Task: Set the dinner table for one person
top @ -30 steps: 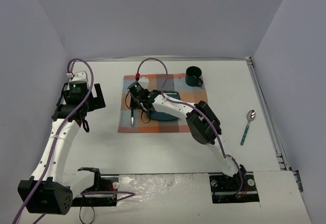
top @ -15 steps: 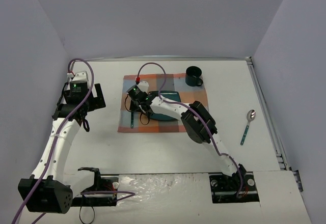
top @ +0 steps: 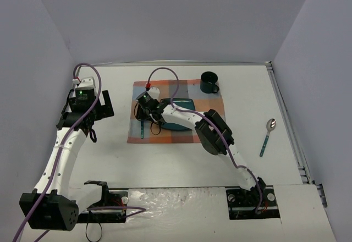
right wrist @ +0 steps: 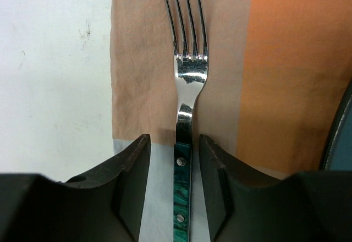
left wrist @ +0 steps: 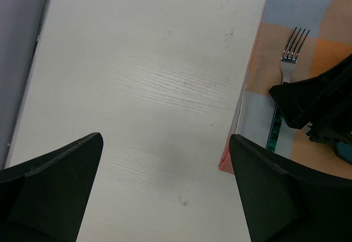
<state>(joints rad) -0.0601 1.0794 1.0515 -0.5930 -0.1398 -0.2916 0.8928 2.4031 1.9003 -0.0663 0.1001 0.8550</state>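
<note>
A fork (right wrist: 187, 77) with a green handle lies flat on the plaid placemat (right wrist: 275, 60), left of the teal plate (right wrist: 344, 132). My right gripper (right wrist: 174, 140) straddles the handle, open, with a gap on each side of it. From above, this gripper (top: 144, 115) sits over the placemat's left strip with the fork (top: 142, 131) showing below it. My left gripper (left wrist: 165, 138) is wide open above the bare white dinner table (left wrist: 137, 77), left of the placemat (left wrist: 308, 11), holding nothing. The fork (left wrist: 291, 55) also appears in the left wrist view.
A dark mug (top: 209, 82) stands at the placemat's far right corner. A green-handled spoon (top: 268, 136) lies on the table (top: 165, 165) towards the right edge. The plate (top: 184, 105) is partly covered by my right arm. Grey walls close in the table.
My right gripper's jaws have parted from the fork handle, leaving the fork lying on the placemat. Before that the right arm lowered slightly. The left arm has not moved.
</note>
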